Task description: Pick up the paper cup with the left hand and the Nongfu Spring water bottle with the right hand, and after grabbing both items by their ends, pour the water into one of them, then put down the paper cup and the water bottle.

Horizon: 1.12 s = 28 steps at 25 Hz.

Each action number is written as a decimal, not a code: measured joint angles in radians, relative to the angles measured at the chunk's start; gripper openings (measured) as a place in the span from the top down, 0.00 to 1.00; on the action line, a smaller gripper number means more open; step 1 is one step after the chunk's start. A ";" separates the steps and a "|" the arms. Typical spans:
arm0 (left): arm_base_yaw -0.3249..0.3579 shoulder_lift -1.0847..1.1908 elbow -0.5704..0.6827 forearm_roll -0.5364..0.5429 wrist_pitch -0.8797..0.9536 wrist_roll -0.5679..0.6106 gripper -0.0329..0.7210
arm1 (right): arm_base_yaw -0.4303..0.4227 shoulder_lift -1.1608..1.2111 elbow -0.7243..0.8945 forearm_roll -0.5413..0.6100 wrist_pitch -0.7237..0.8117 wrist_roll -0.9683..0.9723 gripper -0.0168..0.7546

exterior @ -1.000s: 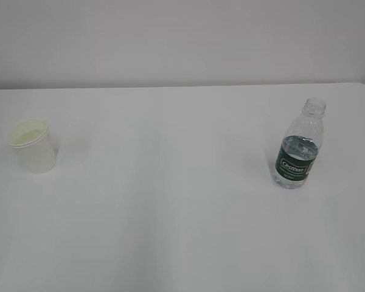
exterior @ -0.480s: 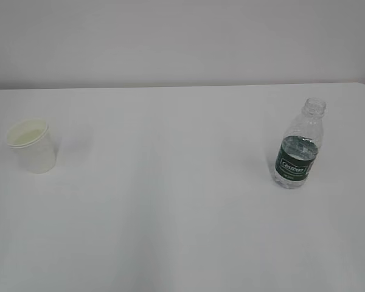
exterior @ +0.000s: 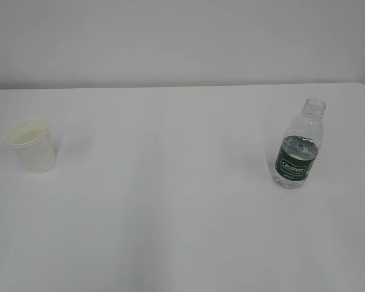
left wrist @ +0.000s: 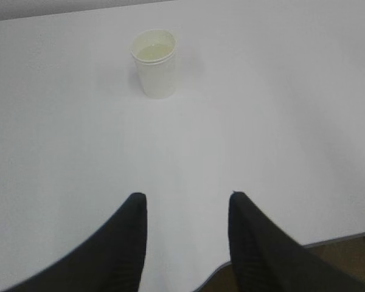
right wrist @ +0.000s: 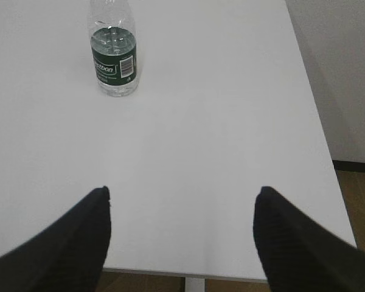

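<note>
Paper cup [exterior: 31, 146] stands upright at the left of the white surface [exterior: 170, 201], mouth up, long axis vertical. The water bottle [exterior: 298, 146] stands upright at the right, open neck up, well apart from it. The left end effector [left wrist: 185, 210] hangs over the near edge, fingers spread, empty. The right end effector [right wrist: 182, 204] is likewise low, spread wider, empty.

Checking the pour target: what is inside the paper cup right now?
The paper cup shows only its pale cream-yellow inner wall and bottom; whether it holds any clear water cannot be told. Water is visible only in the water bottle.
</note>
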 joint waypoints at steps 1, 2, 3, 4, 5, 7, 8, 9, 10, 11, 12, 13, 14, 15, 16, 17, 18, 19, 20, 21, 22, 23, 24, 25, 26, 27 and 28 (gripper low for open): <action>0.000 0.000 0.000 0.000 0.000 0.000 0.54 | 0.000 0.000 0.000 0.000 0.000 0.000 0.26; 0.000 0.000 0.000 0.000 0.000 0.000 0.54 | 0.000 0.000 0.000 0.000 0.000 0.000 0.26; 0.000 0.000 0.000 0.000 0.000 0.000 0.55 | 0.000 0.000 0.000 0.000 0.000 0.000 0.26; 0.000 0.000 0.000 0.000 0.000 0.000 0.56 | 0.000 0.000 0.000 0.000 0.000 0.000 0.26; 0.000 0.000 0.000 0.000 0.000 0.000 0.56 | 0.000 0.000 0.000 0.000 0.000 0.000 0.26; 0.000 0.000 0.000 0.000 0.000 0.000 0.57 | 0.000 0.000 0.000 0.000 0.000 0.000 0.26; 0.000 0.000 0.000 0.000 0.000 0.000 0.58 | 0.000 0.000 0.000 0.000 0.000 0.000 0.26; 0.000 0.000 0.000 0.000 0.000 0.000 0.58 | 0.000 0.000 0.000 0.000 0.000 0.000 0.26; 0.000 0.000 0.000 0.000 0.000 0.000 0.58 | 0.000 0.000 0.000 0.000 0.000 0.000 0.26; 0.000 0.000 0.000 0.000 0.000 0.000 0.58 | 0.000 0.000 0.000 0.000 0.000 0.000 0.26; 0.000 0.000 0.000 0.000 0.000 0.000 0.59 | 0.000 0.000 0.000 0.000 0.000 0.000 0.26; 0.000 0.000 0.000 0.000 0.000 0.000 0.59 | 0.000 0.000 0.000 0.000 0.000 0.000 0.26; 0.000 0.000 0.000 0.000 0.000 0.000 0.60 | 0.000 0.000 0.000 0.000 0.000 0.000 0.26; 0.000 0.000 0.000 0.000 0.000 0.000 0.60 | 0.000 0.000 0.000 0.000 0.000 0.000 0.26; 0.000 0.000 0.000 0.000 0.000 0.000 0.60 | 0.000 0.000 0.000 0.000 0.000 0.000 0.26; 0.000 0.000 0.000 0.000 0.000 0.000 0.61 | 0.000 0.000 0.000 0.000 0.000 0.000 0.26; 0.000 0.000 0.000 0.000 0.000 0.000 0.61 | 0.000 0.000 0.000 0.000 0.000 0.000 0.26; 0.000 0.000 0.000 0.000 0.000 0.000 0.61 | 0.000 0.000 0.000 0.000 0.000 0.000 0.26; 0.000 0.000 0.000 0.000 0.000 0.000 0.61 | 0.000 0.000 0.000 0.000 0.000 0.000 0.26; 0.000 0.000 0.000 0.000 0.000 0.000 0.61 | 0.000 0.000 0.000 0.000 0.000 0.000 0.26; 0.000 0.000 0.000 0.000 0.000 0.000 0.61 | 0.000 0.000 0.000 0.000 0.000 0.000 0.26; 0.000 0.000 0.000 0.000 0.000 0.000 0.61 | 0.000 0.000 0.000 0.000 0.000 0.000 0.26; 0.000 0.000 0.000 0.000 0.000 0.002 0.61 | 0.000 0.000 0.000 0.000 0.000 0.000 0.26; 0.000 0.000 0.000 0.000 0.000 0.002 0.61 | 0.000 0.000 0.000 0.000 0.000 0.000 0.26; 0.000 0.000 0.000 0.000 0.000 0.002 0.61 | 0.000 0.000 0.000 0.000 0.000 0.000 0.26; 0.000 0.000 0.000 0.000 0.000 0.002 0.61 | 0.000 0.000 0.000 0.006 0.000 0.000 0.26; 0.000 0.000 0.000 0.000 0.000 0.002 0.61 | 0.000 0.000 0.000 0.023 0.000 0.000 0.26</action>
